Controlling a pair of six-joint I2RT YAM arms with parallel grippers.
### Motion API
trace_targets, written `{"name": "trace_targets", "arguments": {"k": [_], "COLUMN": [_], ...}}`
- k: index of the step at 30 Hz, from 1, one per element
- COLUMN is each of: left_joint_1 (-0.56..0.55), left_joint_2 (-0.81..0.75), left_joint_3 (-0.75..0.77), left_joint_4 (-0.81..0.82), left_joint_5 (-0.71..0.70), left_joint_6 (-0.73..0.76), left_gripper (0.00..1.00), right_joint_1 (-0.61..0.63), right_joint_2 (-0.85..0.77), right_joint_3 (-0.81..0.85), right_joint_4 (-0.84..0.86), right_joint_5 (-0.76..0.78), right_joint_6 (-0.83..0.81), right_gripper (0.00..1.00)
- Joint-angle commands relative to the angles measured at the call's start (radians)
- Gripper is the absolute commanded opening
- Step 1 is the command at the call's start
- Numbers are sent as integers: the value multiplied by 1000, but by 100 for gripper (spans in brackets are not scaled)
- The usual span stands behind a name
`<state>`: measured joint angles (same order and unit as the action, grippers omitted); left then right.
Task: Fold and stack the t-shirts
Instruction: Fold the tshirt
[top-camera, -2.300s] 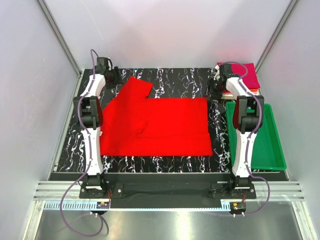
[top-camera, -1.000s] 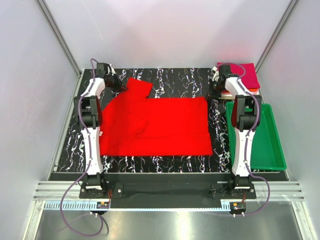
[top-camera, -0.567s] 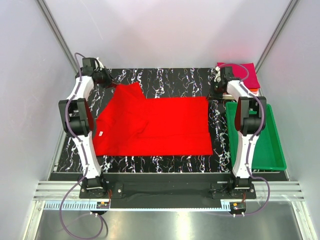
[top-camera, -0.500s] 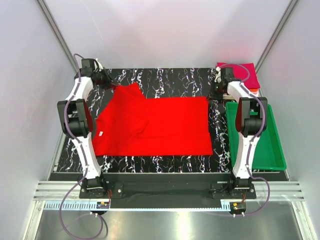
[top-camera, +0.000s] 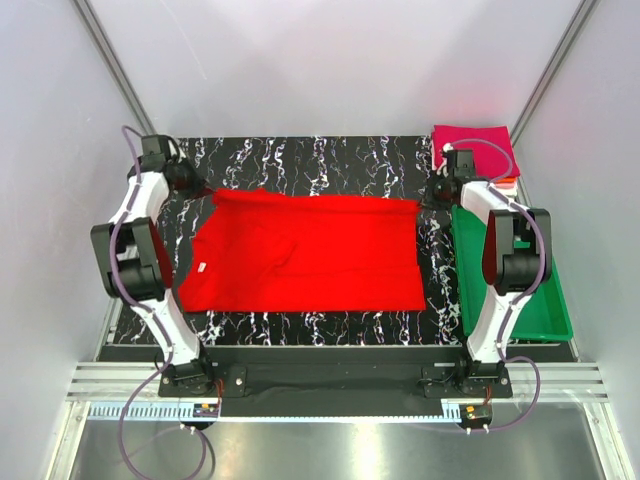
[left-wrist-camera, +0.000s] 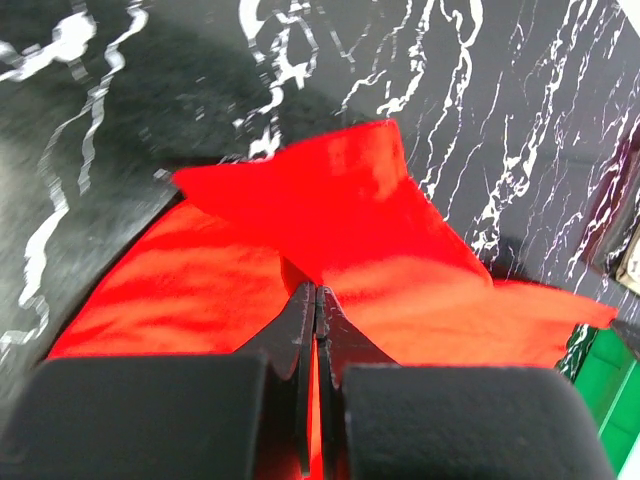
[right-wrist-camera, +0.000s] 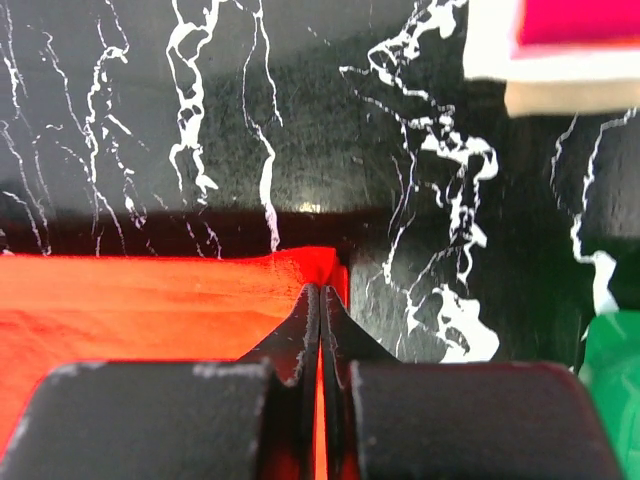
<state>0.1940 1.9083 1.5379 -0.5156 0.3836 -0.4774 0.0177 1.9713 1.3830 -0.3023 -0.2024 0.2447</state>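
Note:
A bright red t-shirt (top-camera: 310, 250) lies spread across the black marbled table (top-camera: 330, 160). My left gripper (top-camera: 188, 183) is shut on its far left edge by the sleeve, and the cloth (left-wrist-camera: 350, 200) rises in a peak ahead of the closed gripper (left-wrist-camera: 316, 290). My right gripper (top-camera: 432, 192) is shut on the shirt's far right corner (right-wrist-camera: 310, 265), held just off the table. The closed right gripper (right-wrist-camera: 320, 290) shows red cloth between its pads. A stack of folded t-shirts, magenta on top (top-camera: 478, 150), sits at the far right corner.
A green plastic tray (top-camera: 520, 290) stands along the right side of the table, beside the right arm. Enclosure walls and metal frame posts close in on both sides. The folded stack's white and orange edges (right-wrist-camera: 560, 80) show just beyond the right gripper.
Both arms have swung outward, the left one far to the left. The shirt's upper edge is now pulled taut and straight, and the left sleeve that pointed up has been drawn flat.

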Motion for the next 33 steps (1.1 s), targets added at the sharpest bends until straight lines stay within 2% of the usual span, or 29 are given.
{"name": "trace_targets", "arguments": {"k": [1,6,16,22,28,33], "left_joint_1": [38,59,84,96,114,117], "left_joint_2": [-116,-192,-310,-345,-370,-429], "left_joint_3": [-45,-130,-346,-423,-492,-524], "left_joint_4": [38,37,54,54,52,32], "left_joint_5": [-57,-66,-22,-78,-72,-100], "left_joint_6": [-12,5,6,16,20,22], "left_gripper": [0,0,0,0,0,0], "right_joint_1": [2,19,68,83,94,94], "right_joint_2": [-83,-136,-282,-390,-521,-569], "right_joint_3": [-39,-111,-274,-380,-501,-571], "right_joint_4": [81,111,135,153,167,167], "right_joint_5": [28,8,127,196,244,207], "right_joint_6": [48,71,107,139,163,183], "right_gripper": [0,0,0,0,0,0]}}
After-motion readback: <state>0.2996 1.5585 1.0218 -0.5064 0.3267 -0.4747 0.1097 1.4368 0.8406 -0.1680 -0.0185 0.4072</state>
